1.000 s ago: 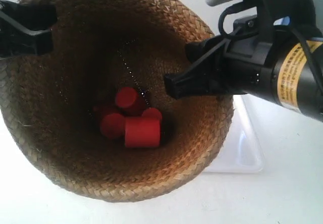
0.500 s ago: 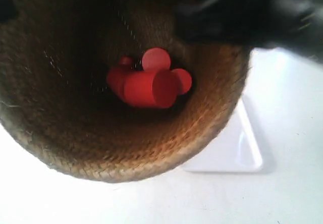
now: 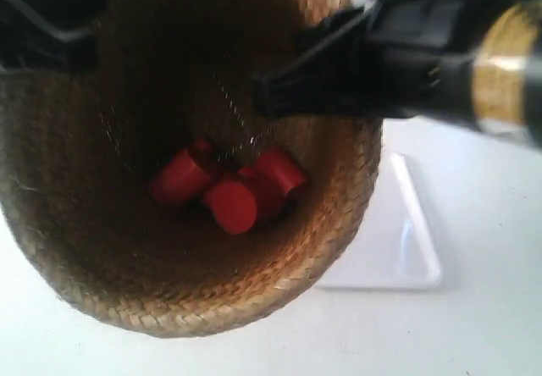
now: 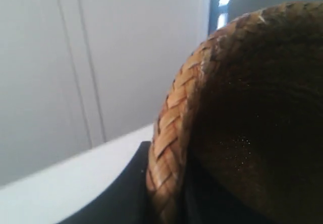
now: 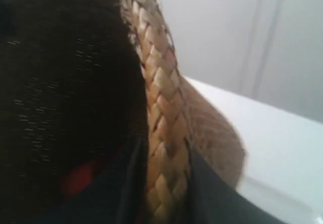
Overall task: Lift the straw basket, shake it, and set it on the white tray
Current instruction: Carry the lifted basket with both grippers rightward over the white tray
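The straw basket (image 3: pixel 110 257) is held up close to the exterior camera, its mouth toward the lens and filling most of the view. Several red cylinders (image 3: pixel 229 190) lie in its bottom. My left gripper (image 4: pixel 169 199) is shut on the braided rim (image 4: pixel 169 133), one finger on each side of it. My right gripper (image 5: pixel 166 193) is shut on the opposite rim (image 5: pixel 164 113) the same way. The white tray (image 3: pixel 398 240) lies flat on the table below, at the exterior view's right, largely hidden by the basket.
The table top (image 3: pixel 474 334) is white. A pale wall (image 4: pixel 75 57) with vertical seams stands behind. The black arm (image 3: pixel 440 54) with a yellow label at the exterior view's right reaches over the tray.
The basket dropped back from the camera after rising toward it half a second ago. The red cylinders tumbled and rearranged inside. Both grippers stayed shut on the rim.
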Controlling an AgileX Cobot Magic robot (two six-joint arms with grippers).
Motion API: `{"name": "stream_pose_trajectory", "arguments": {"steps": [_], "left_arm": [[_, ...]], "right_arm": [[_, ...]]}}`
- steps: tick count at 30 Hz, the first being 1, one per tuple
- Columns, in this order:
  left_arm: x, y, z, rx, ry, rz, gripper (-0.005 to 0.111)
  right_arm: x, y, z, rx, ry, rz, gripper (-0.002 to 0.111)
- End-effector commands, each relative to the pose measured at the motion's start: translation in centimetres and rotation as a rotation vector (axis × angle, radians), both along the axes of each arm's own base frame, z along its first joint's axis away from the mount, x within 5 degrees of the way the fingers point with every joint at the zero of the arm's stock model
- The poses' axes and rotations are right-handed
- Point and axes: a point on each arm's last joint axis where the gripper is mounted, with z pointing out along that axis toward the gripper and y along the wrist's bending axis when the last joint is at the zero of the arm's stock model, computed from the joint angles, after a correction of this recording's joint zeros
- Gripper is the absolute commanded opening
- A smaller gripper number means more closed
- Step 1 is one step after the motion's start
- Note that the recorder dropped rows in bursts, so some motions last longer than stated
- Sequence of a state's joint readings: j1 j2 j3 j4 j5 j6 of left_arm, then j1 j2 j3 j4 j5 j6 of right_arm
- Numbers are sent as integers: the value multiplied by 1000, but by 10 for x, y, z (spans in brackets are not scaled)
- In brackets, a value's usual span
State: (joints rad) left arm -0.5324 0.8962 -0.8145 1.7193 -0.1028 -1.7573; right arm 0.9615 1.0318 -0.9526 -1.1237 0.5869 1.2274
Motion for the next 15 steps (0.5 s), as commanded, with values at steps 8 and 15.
{"name": "stream_pose_trajectory", "arguments": {"steps": [8,15], "left_arm": [[31,-6,-35,150,81,207,0],[32,1,-23,123,52,281,0]], "right_arm": [[29,7,-39,-202,-56,-162,0],[22,-2,-29,-178,-84,-148,0]]}}
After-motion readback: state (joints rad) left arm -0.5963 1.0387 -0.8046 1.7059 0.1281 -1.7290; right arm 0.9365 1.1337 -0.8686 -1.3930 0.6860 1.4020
